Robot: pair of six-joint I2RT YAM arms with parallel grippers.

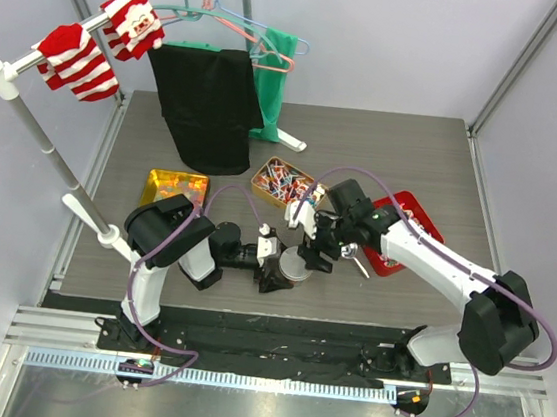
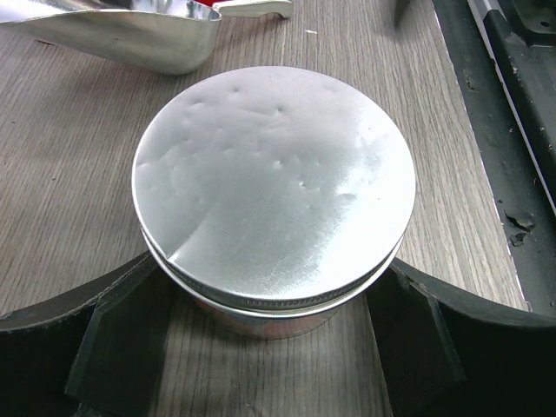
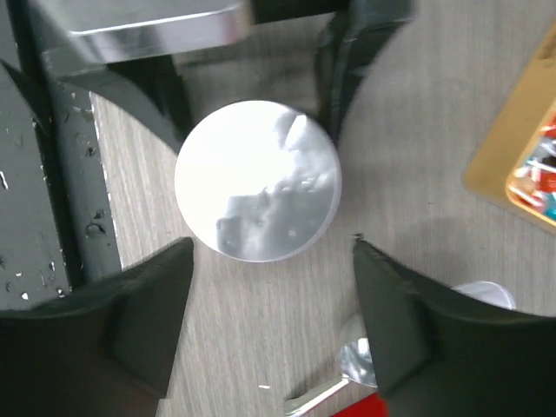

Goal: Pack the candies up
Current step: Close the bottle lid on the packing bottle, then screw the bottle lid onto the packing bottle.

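A round silver tin (image 2: 274,187) with its lid on stands on the wooden table (image 2: 69,174). My left gripper (image 2: 271,262) is shut on it, one finger against each side. It also shows from above (image 3: 256,178), just past my right gripper (image 3: 274,248), which hovers open over it with nothing between its fingers. In the top view both grippers meet at the tin (image 1: 294,266). The candies lie in two trays behind and a red one on the right. Wrapped pieces (image 1: 281,182) fill a gold tray, whose corner shows in the right wrist view (image 3: 539,174). Gummies (image 1: 175,189) sit in a yellow tray.
A silver scoop (image 1: 356,256) lies right of the tin, beside a red tray (image 1: 412,229). The scoop also appears behind the tin (image 2: 130,35). A rack with a black cloth (image 1: 210,105), a green cloth and striped socks (image 1: 74,59) stands at the back left.
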